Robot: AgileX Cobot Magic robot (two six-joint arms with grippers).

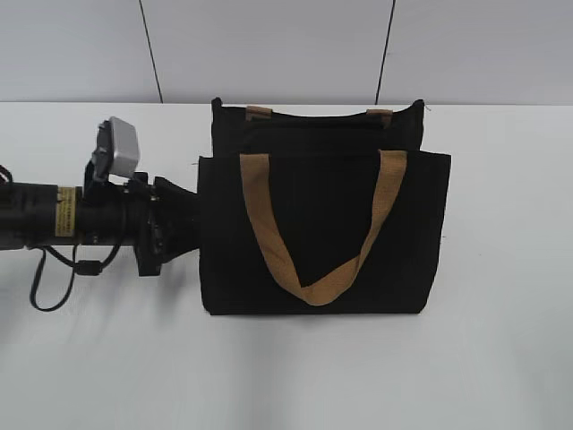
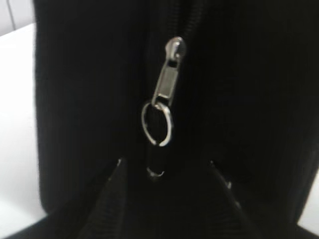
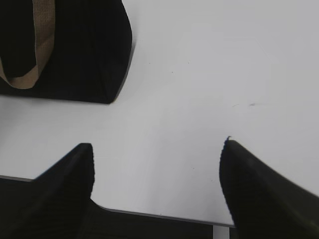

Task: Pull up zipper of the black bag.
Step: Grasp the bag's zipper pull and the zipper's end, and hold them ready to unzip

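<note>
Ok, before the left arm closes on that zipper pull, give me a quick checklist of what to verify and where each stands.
1. Zipper pull in the left wrist view, centred between the fingers: ok.
2. Left gripper open around the ring: ok.
3. Ring already inside the fingers' bite: cannot tell, the tips are dark against the black bag.
4. Tan handle lies clear of the pull: ok.
5. Right gripper open, over bare table, not steadying the bag: not ok.
</note>
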